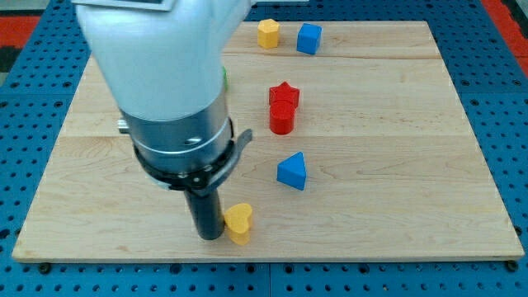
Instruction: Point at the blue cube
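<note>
The blue cube (308, 39) sits near the view's top edge of the wooden board (396, 124), right of centre, beside a yellow block (267, 33). My tip (209, 236) rests near the view's bottom, left of centre, touching or almost touching a yellow heart-shaped block (239, 222) on its right. The tip is far from the blue cube, which lies up and to the right. The arm's body hides much of the board's upper left.
A red star block (284, 96) and a red cylinder (282, 120) stand together at the board's centre. A blue triangular block (292, 172) lies below them. A sliver of green (225, 78) shows behind the arm. Blue perforated table surrounds the board.
</note>
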Controlling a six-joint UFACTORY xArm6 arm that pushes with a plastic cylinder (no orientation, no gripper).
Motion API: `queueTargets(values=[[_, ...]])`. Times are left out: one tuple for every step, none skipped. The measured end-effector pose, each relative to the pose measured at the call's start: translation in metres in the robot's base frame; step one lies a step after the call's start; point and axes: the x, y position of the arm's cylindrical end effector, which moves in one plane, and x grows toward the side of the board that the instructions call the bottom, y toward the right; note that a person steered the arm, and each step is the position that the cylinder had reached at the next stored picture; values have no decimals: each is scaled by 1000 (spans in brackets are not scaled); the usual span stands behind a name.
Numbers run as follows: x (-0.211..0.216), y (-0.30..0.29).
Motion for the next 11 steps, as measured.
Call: queueTargets(values=[[0, 12], [0, 27], [7, 4], [-10, -12], [-71, 21], [-117, 43], [-143, 48], [-148, 35], [-168, 34], [-196, 34], [-218, 34]])
